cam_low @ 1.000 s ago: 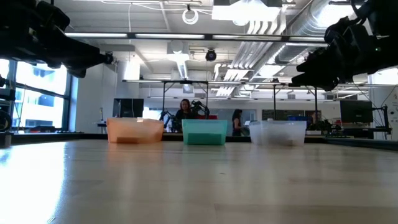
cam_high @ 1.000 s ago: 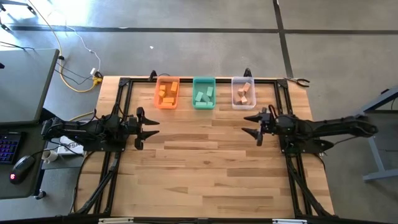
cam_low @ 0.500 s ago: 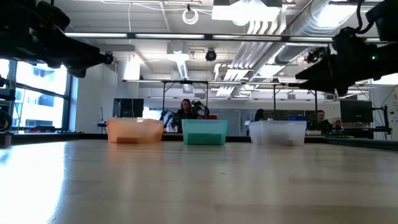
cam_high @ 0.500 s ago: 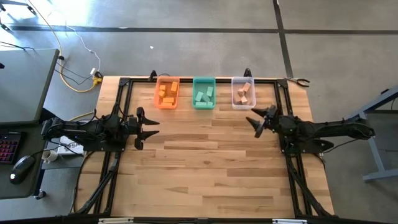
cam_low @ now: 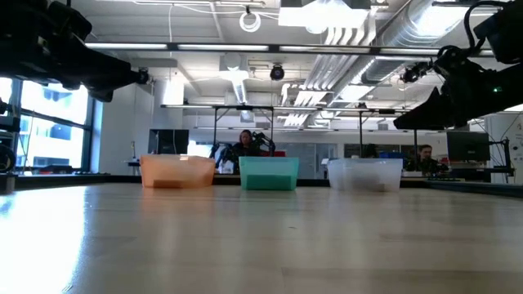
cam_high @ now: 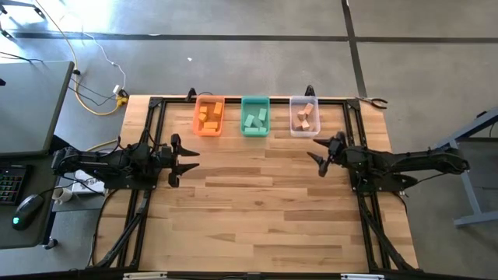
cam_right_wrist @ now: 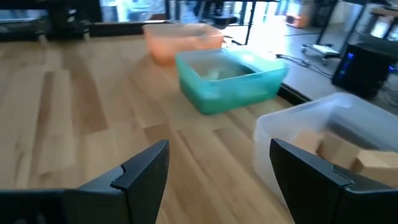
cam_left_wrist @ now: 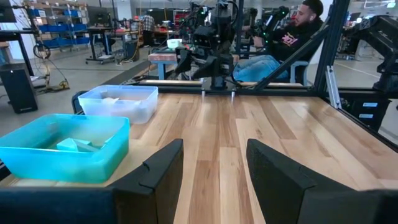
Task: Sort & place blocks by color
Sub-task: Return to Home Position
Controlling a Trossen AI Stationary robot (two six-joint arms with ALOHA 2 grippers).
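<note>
1. All the blocks I can see are in the bins at the far edge of the worktop (cam_high: 257, 210). The orange blocks (cam_high: 208, 117) lie in the orange bin (cam_low: 177, 171) on the left. The green blocks (cam_high: 255, 118) lie in the green bin (cam_low: 269, 173) in the middle. The wood blocks (cam_high: 306, 117) lie in the clear bin (cam_low: 364, 174) on the right.
2. The left tool (cam_high: 189, 159) hangs over the left side of the worktop. Its fingers are partly open and hold nothing.
3. The right tool (cam_high: 313, 149) hangs near the clear bin. It is partly open and holds nothing too.
4. The blocks look small, light and hard. I think they would not squash or break.
5. Their flat sides may be a bit slippery. I would pinch one across two flat sides, at the middle.
6. They lie close together, so picking just one could be tricky.
</note>
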